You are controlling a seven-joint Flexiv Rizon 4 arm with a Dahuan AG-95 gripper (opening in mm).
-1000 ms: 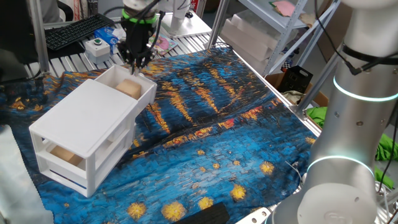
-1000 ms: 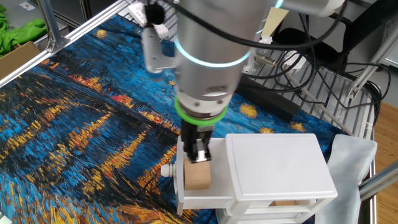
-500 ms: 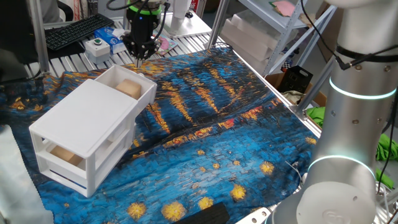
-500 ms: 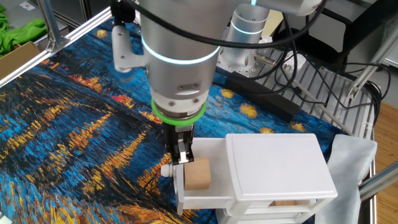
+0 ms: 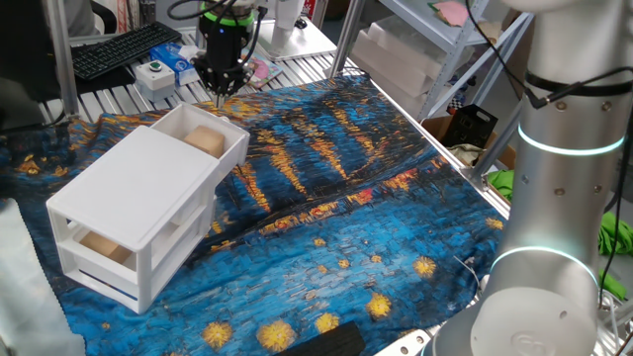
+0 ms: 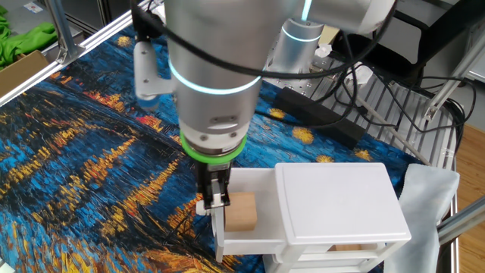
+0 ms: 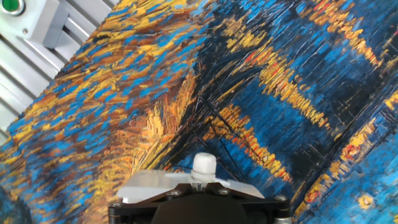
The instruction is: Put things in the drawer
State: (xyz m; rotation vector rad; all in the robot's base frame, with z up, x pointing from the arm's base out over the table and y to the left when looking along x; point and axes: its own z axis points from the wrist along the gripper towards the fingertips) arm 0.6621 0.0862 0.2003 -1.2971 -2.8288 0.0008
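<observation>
Closing the upper drawer (image 6: pixel 239 189) looks like the step in hand: a tan block (image 6: pixel 242 211) already lies inside it, and the gripper (image 6: pixel 213 199), fingers pressed together and empty, hangs just beyond the drawer's front by its white knob (image 7: pixel 204 164). Next, I judge, comes a push on that front toward the white cabinet (image 5: pixel 134 213). No readable writing or brand shows.

The robot is a thick, silver-grey cylindrical metal arm (image 5: pixel 560 208) with glowing pale-cyan light rings at its joints. A bright green band circles the wrist above the black two-finger gripper (image 6: pixel 214 199). Black cables loop at the wrist's 12 o'clock. Small screws stud the gripper's black base plate (image 7: pixel 199 205).
</observation>
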